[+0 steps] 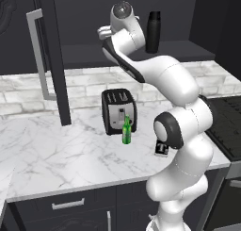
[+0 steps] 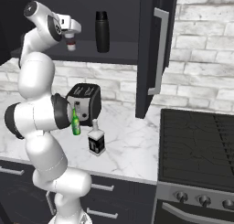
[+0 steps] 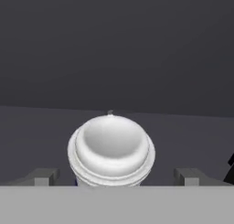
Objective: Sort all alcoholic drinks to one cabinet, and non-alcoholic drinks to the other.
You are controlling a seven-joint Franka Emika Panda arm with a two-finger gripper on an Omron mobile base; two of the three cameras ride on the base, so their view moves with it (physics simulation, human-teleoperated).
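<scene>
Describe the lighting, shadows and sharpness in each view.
Left base view: flat, even light; the green beer bottle casts almost no shadow and the cabinet interior is dim. Right base view: the black flask nearly merges into the dark cabinet. Hand view: the coffee cup has a soft highlight on its lid, edges slightly blurred, with no glare.

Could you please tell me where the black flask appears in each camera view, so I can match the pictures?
Left base view: black flask on the cabinet shelf, upper centre-right.
Right base view: flask on the shelf, upper centre-left, right of the coffee cup.
Hand view: cannot tell.
Shared landmark: the toaster below.
</scene>
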